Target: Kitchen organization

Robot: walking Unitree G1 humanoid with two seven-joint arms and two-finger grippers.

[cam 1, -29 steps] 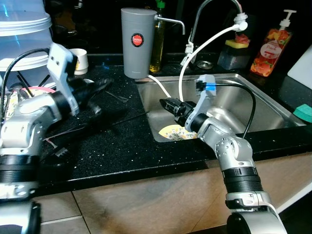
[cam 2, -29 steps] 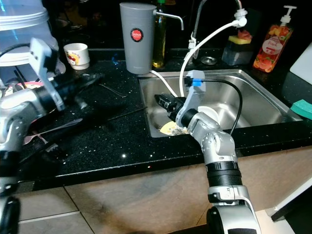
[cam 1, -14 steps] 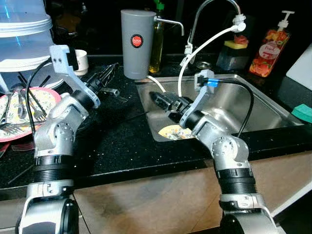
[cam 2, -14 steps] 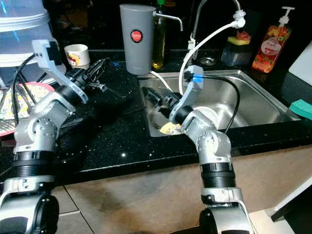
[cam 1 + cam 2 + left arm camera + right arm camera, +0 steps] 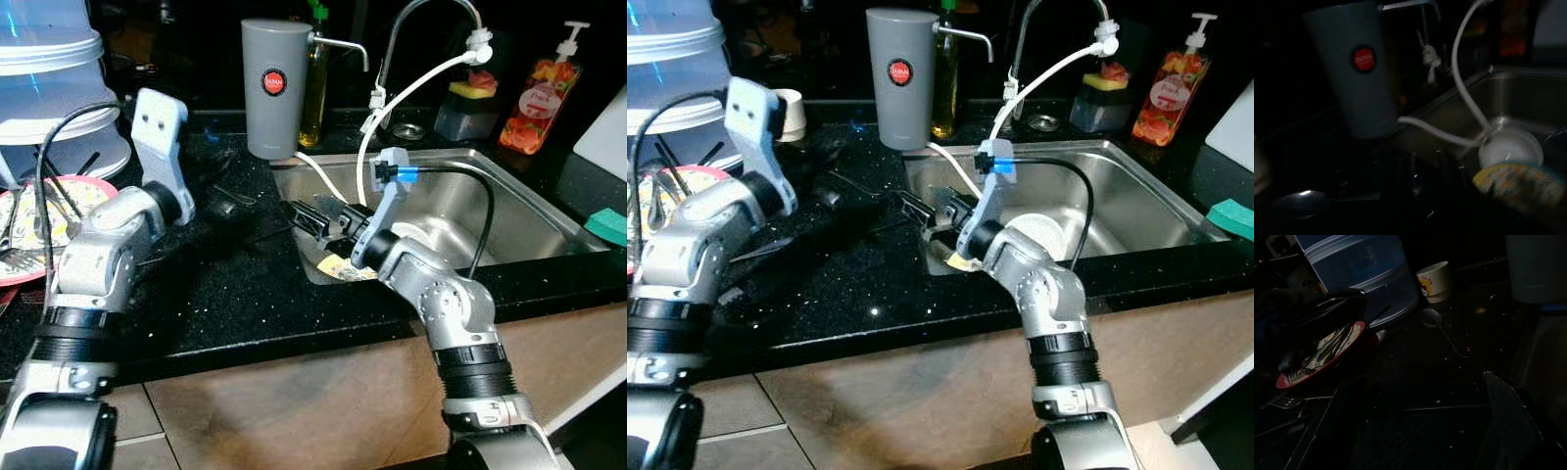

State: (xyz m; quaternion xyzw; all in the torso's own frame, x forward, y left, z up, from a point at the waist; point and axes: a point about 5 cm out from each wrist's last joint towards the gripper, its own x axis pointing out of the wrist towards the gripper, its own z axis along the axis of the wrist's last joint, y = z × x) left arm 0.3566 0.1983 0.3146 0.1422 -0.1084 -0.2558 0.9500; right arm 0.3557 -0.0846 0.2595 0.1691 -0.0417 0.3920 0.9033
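Since half a second ago the left arm has turned its wrist and shifted it a little sideways, and the right claw point(image 5: 306, 217) has pushed further left, out over the sink's left rim toward the counter point(image 5: 245, 294).

Far left, the red-rimmed plate point(image 5: 29, 230) holds forks, beside the stacked clear tubs point(image 5: 54, 88). Ceramic, so heavy-ish, stiff, breakable and slick; best gripped at the rim. A spoon point(image 5: 1432, 318) lies flat on the counter near the small cup point(image 5: 789, 113): light, stiff, thin, hard to pinch off a flat surface, take it by the handle. The left claw point(image 5: 838, 201) hovers low over the counter near that spoon; too dark to tell its opening.

The right claw's fingers look parted, empty. In the sink point(image 5: 509, 186) lies a yellow patterned plate point(image 5: 338, 269), under the right forearm.

The right wrist view shows spoon, cup and red plate clearly. The left wrist view shows the grey jug point(image 5: 1359, 73), the white hose point(image 5: 1464, 88) and the yellow plate's edge.
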